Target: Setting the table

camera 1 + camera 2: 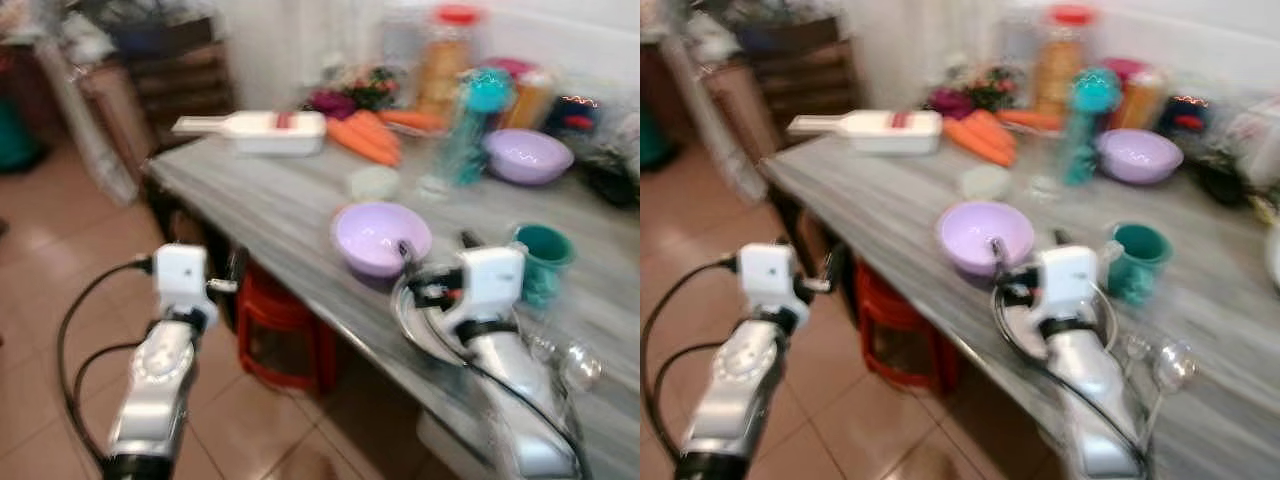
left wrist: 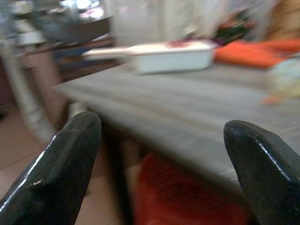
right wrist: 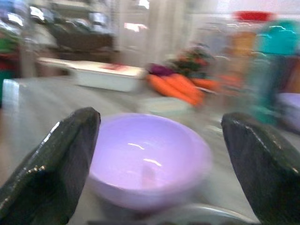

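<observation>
A lilac bowl (image 1: 378, 236) stands empty near the front edge of the grey striped table (image 1: 270, 205). My right gripper (image 1: 436, 246) hovers just in front of it, open, the bowl (image 3: 145, 164) lying ahead between its fingers (image 3: 56, 159). Under that wrist lies a round metal plate (image 1: 404, 312). A teal cup (image 1: 543, 262) stands to the right, and shiny metal spoons lie near the edge. My left gripper (image 2: 161, 122) is open and empty, off the table's left end above the floor. All views are blurred.
At the back of the table are a second lilac bowl (image 1: 527, 155), a teal bottle (image 1: 472, 125), carrots (image 1: 365, 137), a white slicer box (image 1: 268, 132), a small pale lid (image 1: 375, 182) and jars. A red stool (image 1: 285, 335) stands under the table. Tiled floor lies to the left.
</observation>
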Controlling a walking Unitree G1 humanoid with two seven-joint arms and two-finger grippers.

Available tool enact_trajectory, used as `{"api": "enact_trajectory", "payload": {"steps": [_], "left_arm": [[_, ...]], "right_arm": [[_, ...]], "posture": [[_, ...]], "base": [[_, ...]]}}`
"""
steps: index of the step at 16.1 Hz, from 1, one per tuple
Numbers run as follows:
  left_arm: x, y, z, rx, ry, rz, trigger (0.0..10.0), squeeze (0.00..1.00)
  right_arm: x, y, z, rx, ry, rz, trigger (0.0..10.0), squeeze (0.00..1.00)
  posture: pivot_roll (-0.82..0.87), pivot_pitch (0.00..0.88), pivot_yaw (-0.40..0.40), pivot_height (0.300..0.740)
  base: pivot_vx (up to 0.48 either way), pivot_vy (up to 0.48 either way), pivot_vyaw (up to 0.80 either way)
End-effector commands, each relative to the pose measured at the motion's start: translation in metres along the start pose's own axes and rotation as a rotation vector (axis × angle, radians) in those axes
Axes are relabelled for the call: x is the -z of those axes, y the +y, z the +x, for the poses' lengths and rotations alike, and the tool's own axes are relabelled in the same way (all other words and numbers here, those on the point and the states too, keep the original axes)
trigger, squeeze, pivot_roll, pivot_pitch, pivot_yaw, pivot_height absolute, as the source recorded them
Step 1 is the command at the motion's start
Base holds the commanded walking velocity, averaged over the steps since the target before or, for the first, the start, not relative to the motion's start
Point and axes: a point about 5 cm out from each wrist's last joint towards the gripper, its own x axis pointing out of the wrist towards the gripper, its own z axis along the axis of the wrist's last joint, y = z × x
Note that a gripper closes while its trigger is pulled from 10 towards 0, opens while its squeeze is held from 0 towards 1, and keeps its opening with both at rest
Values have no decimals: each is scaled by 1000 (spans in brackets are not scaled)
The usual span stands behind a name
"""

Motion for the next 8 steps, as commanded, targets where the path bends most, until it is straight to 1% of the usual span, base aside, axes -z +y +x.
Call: {"api": "enact_trajectory", "payload": {"steps": [1, 2, 4, 8], "left_arm": [[-4, -2, 3, -4, -14, 4, 10000, 0], [-5, -2, 5, -9, -18, -4, 10000, 0], [-5, -2, 6, -13, -31, 23, 10000, 0], [0, -2, 7, -27, -14, 10, 10000, 0]], "right_arm": [[-2, -6, -2, 14, -7, -28, 10000, 0], [-2, -5, -1, 10, -8, -27, 10000, 0], [-3, -4, -1, 1, -16, -26, 10000, 0], [-4, -3, 2, -12, -25, -24, 10000, 0]], "posture": [[7, 0, 11, 740], [7, 0, 11, 740], [11, 0, 9, 740], [12, 0, 6, 740]], "base": [[0, 0, 800], [0, 0, 800], [0, 0, 800], [0, 0, 800]]}}
